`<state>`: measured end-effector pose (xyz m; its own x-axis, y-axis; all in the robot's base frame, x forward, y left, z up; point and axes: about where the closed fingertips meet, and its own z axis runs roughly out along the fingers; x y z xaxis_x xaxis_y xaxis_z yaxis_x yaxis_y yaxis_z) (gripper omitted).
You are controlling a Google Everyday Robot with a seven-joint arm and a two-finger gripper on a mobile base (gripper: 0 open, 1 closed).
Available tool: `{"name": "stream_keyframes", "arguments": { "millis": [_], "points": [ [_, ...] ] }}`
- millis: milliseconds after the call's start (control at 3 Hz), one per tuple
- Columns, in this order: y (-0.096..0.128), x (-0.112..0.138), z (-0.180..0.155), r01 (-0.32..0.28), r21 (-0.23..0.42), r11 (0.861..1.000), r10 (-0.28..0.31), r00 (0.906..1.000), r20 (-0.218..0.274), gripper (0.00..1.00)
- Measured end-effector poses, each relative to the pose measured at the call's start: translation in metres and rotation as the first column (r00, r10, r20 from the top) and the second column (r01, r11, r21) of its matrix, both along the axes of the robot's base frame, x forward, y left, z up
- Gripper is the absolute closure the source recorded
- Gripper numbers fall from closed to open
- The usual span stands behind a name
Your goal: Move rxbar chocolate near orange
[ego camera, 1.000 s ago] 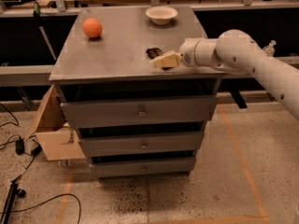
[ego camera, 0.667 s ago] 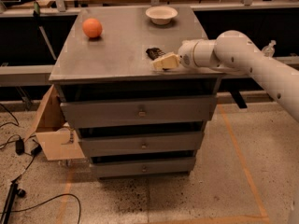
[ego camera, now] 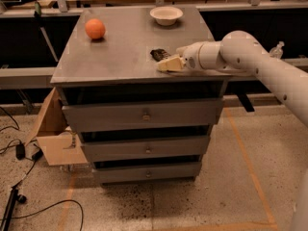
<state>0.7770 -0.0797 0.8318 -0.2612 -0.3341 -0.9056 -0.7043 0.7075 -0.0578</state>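
Camera view, the only one you've got: the pincer (ego camera: 169, 64) sits low over the front right part of the worktop (ego camera: 120, 52), with the arm coming in from the right across the edge. I can't tell whether it's released or clenched, so don't assume a grasp. The rxbar chocolate (ego camera: 159, 54) lies flat just behind and left of the pincer tip. It's either touching or a hair apart, and I can't call which. The orange (ego camera: 95, 28) sits near the back left corner, well apart from the bar. A white bowl (ego camera: 166, 15) is at the back, right of centre.

Your risks, as I judge them:

1. The bar is thin and flat with a slick wrapper. A low, angled approach may nudge it along the worktop instead of pinching it, and you end up chasing it.
2. If the hold catches only a wrapper edge, the bar can slip out during the carry across.
3. The orange is round and unrestrained, close to the left and back edges. If you come in too tight or drop the bar against it, it rolls and could go off the side.
4. The bowl is off the direct line, but a high, wide arc toward the back could clip it.

Confirm the hold before you lift, and place short of the orange.
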Motion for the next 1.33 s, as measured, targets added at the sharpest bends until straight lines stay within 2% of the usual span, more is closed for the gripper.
{"name": "stream_keyframes", "arguments": {
  "millis": [333, 667, 1333],
  "points": [
    [-0.0005, -0.0002, -0.0022, -0.005, -0.007, 1.000, 0.005, 1.0000, -0.007, 0.78],
    [-0.0005, -0.0002, -0.0002, -0.005, -0.007, 1.000, 0.005, 1.0000, -0.007, 0.99],
    [-0.0005, -0.0002, 0.0004, -0.005, -0.007, 1.000, 0.005, 1.0000, -0.007, 1.00]
  ]
}}
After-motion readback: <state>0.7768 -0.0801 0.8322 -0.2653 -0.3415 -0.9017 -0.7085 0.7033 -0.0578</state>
